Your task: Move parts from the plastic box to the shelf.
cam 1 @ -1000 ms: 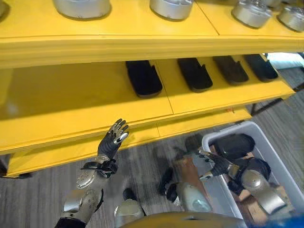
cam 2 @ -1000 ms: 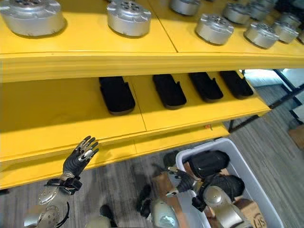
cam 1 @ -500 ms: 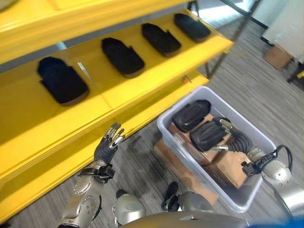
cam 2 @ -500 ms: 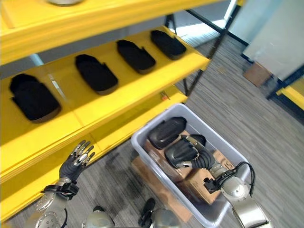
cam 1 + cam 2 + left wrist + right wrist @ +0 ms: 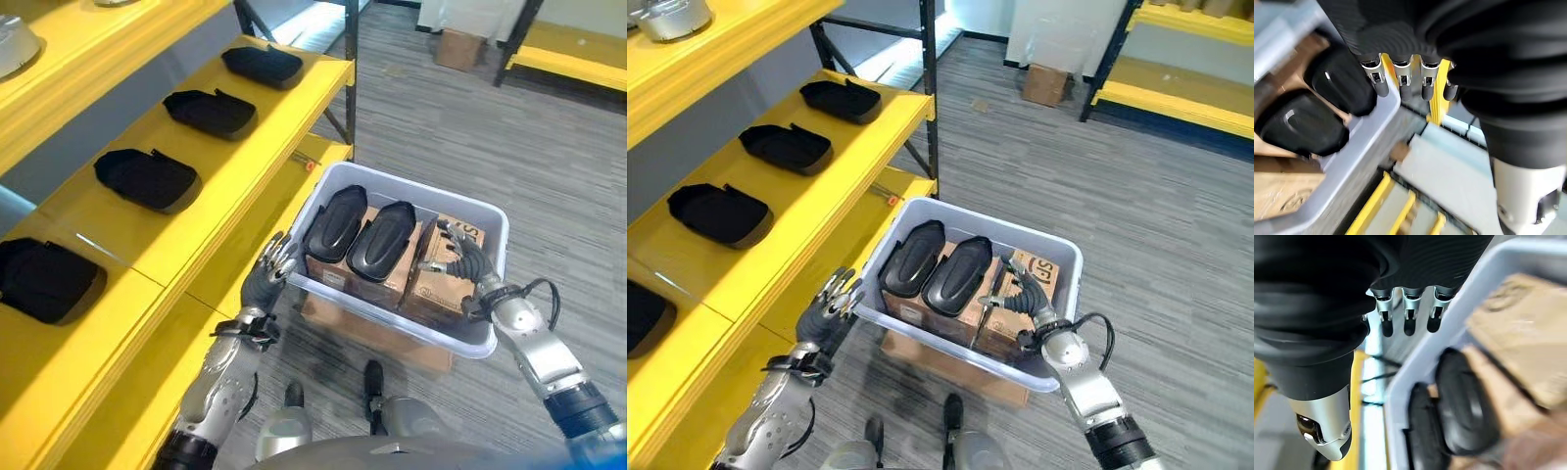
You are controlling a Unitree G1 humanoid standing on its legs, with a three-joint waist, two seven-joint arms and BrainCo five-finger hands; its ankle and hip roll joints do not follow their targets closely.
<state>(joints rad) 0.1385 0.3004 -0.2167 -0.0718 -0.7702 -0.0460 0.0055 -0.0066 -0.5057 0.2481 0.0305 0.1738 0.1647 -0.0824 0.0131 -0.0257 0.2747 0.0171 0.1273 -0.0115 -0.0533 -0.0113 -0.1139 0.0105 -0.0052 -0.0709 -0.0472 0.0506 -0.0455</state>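
Note:
A grey plastic box (image 5: 493, 221) stands on the floor beside the yellow shelf (image 5: 250, 147). Two black parts (image 5: 335, 223) (image 5: 384, 238) lie side by side on cardboard boxes (image 5: 439, 284) inside it. My right hand (image 5: 460, 259) is open over the cardboard, just right of the right-hand part and holding nothing. My left hand (image 5: 266, 279) is open with straight fingers, just outside the box's near left wall. In the left wrist view its fingers (image 5: 1409, 313) point past the two parts (image 5: 1464, 406). Several black parts (image 5: 147, 179) lie in a row on the shelf.
The plastic box rests on a flat cardboard box (image 5: 377, 333). A dark shelf post (image 5: 351, 39) rises just behind it. A silver round part (image 5: 15, 39) sits on the upper shelf. A small carton (image 5: 460, 47) and another yellow rack (image 5: 578, 61) are far across the floor.
The whole view has swung from the shelf towards the box. My right hand, over a black part half a second ago, is now beside it over the cardboard. My left hand is nearer the box.

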